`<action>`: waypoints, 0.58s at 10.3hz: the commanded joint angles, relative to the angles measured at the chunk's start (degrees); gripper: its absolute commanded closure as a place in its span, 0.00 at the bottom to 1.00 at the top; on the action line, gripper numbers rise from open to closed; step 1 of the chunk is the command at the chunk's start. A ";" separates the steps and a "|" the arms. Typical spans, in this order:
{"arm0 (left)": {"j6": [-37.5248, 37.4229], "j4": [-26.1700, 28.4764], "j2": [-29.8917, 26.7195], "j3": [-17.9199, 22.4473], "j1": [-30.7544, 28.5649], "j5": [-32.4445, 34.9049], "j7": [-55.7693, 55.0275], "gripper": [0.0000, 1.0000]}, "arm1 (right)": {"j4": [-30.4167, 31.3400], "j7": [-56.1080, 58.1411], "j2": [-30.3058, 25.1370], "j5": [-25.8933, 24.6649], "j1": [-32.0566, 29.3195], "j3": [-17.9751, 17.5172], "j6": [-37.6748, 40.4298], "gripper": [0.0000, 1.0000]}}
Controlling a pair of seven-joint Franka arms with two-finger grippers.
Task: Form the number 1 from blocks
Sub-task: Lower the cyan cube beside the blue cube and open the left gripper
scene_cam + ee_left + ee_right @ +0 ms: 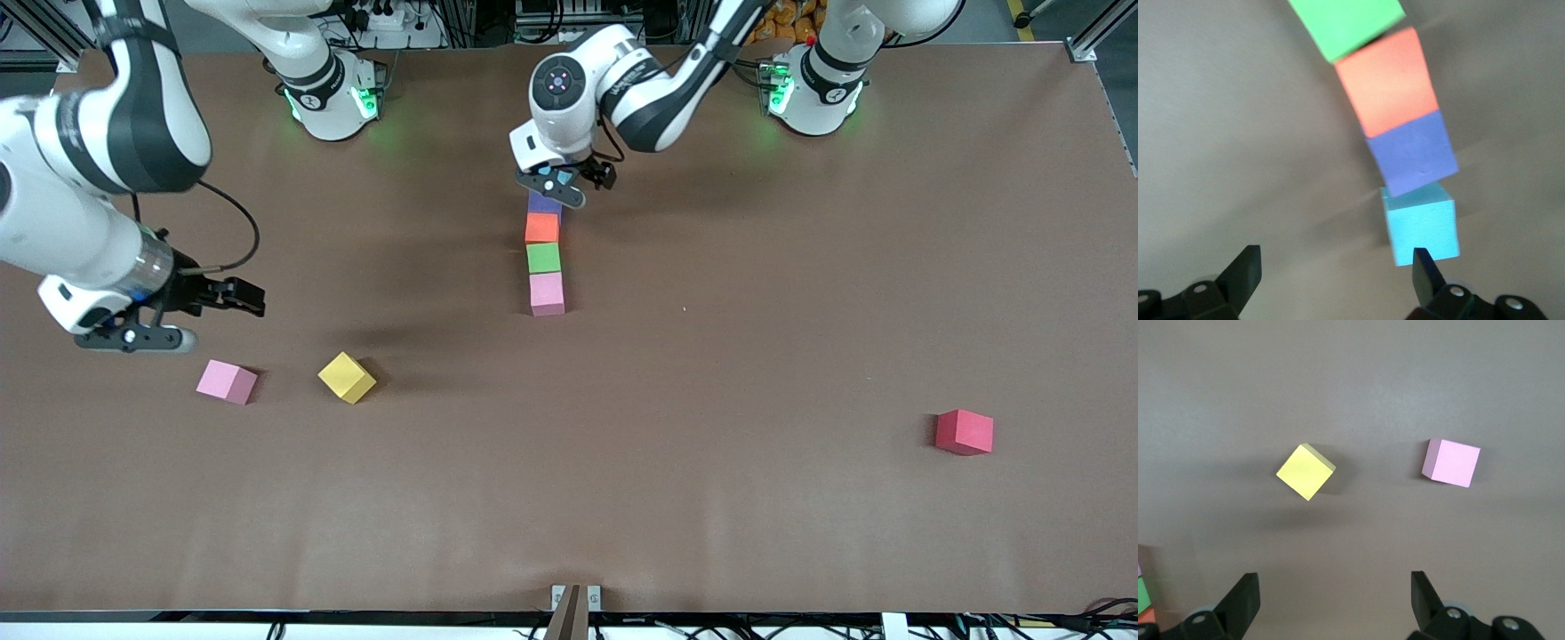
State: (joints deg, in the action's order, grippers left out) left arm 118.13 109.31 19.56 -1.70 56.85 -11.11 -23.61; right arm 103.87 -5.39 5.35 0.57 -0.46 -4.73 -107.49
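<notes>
Front view: mid-table, the blocks' line (543, 258) runs lengthwise from the robots' bases toward the camera; left gripper (558, 185), fingers spread, hovers over its base-side end; right gripper (142, 336), empty, open above bare table.

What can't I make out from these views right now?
- Light blue block: in the front view the left gripper covers it; only the left wrist view shows it.
- Green block: cut off by the left wrist view's edge.
- Red block: in neither wrist view.
</notes>
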 commanded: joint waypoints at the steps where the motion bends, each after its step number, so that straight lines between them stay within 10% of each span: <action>1: -5.35 -1.63 -4.08 -0.14 -4.80 4.16 1.38 0.00 | -2.59 0.38 -2.80 -0.92 1.24 0.16 2.53 0.00; 6: -14.76 -8.76 -6.36 0.47 -14.39 8.70 -7.49 0.00 | -17.89 0.38 -2.54 -1.62 1.42 0.08 15.02 0.00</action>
State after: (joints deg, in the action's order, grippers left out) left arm 105.87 101.11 14.74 -0.72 44.19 -6.08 -27.21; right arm 90.21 -5.24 2.21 0.22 0.60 -4.75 -95.17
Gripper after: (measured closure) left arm 0.000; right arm 0.000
